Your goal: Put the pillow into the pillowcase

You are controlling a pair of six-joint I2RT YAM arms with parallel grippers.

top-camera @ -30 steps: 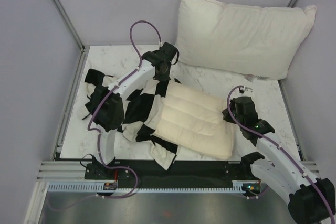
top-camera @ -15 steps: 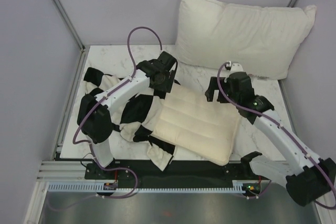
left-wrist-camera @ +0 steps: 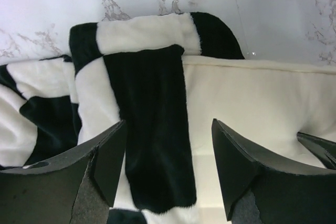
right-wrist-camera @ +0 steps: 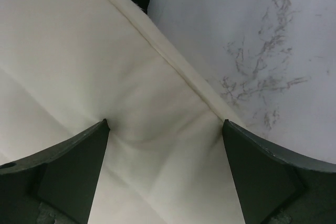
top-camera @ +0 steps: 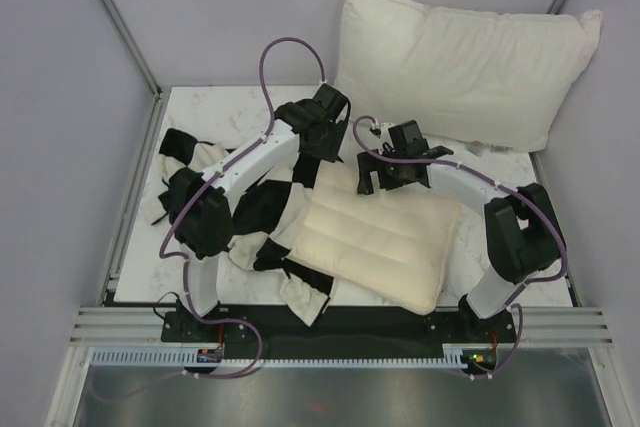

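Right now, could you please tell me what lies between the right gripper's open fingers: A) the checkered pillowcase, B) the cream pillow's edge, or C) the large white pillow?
B: the right wrist view shows the right gripper straddling the seamed edge of the cream pillow, with the marble table beside it.

The pillow [top-camera: 375, 242] is cream-yellow, stitched into faint parallel bands. Left of the pillow, the pillowcase [top-camera: 260, 212] is all big black-and-white checkerboard squares, with one black strip lying over the pillow's edge. Under the pillow, the table [top-camera: 230, 112] is white marble with thin grey veins. Behind the pillow, the larger pillow [top-camera: 460, 62] is plain off-white. The left arm [top-camera: 250, 152] and right arm [top-camera: 470, 182] are white with black joints and purple cables [top-camera: 291, 41].
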